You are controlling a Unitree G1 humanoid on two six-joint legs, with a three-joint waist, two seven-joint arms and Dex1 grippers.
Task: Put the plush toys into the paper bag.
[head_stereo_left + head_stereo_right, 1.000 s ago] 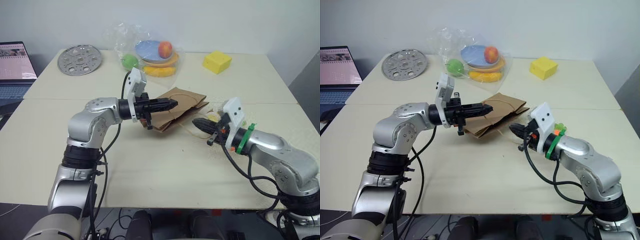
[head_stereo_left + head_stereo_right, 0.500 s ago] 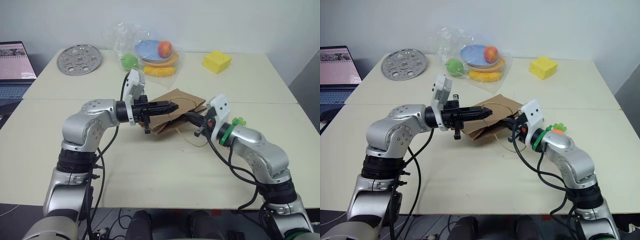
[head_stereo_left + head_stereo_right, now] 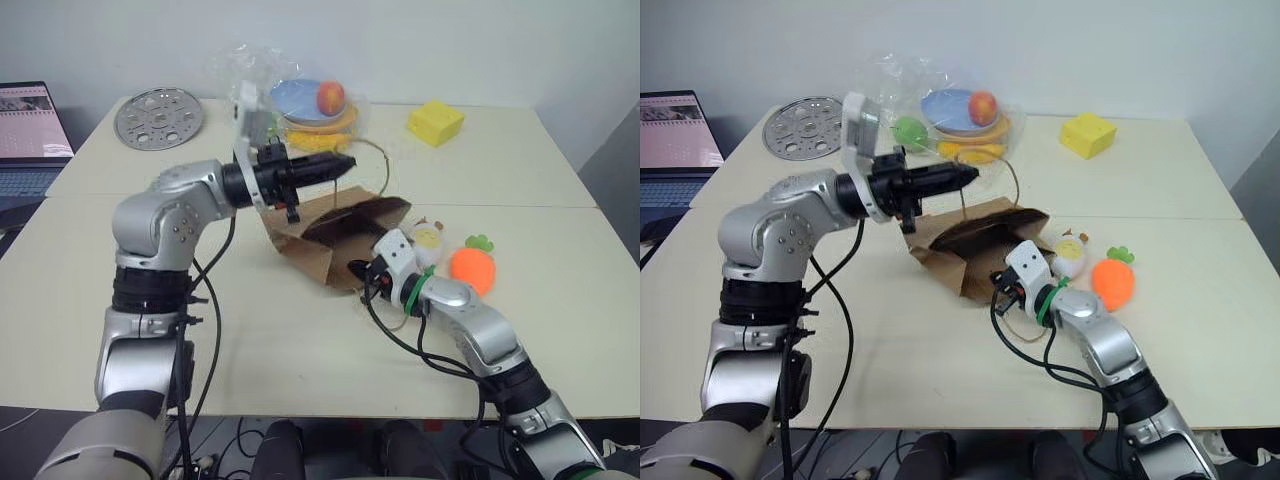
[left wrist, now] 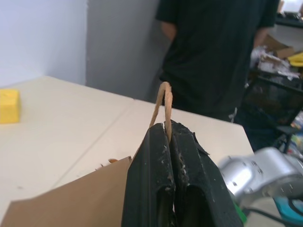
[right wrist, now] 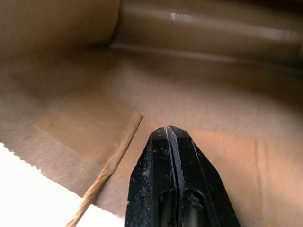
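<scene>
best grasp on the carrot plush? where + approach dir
Take the carrot plush across its fat orange body, not the small green leaf tuft. It lies flat on the table with bare table in front and to its right, so come from above. The white plush sits close on its left, so set the claw fingers front-to-back. The right claw is nearest, now shut at the paper bag mouth.

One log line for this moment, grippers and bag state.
left gripper: shut on bag handle, lifted | right gripper: shut, at paper bag mouth | carrot, white plush: on table, outside bag
</scene>
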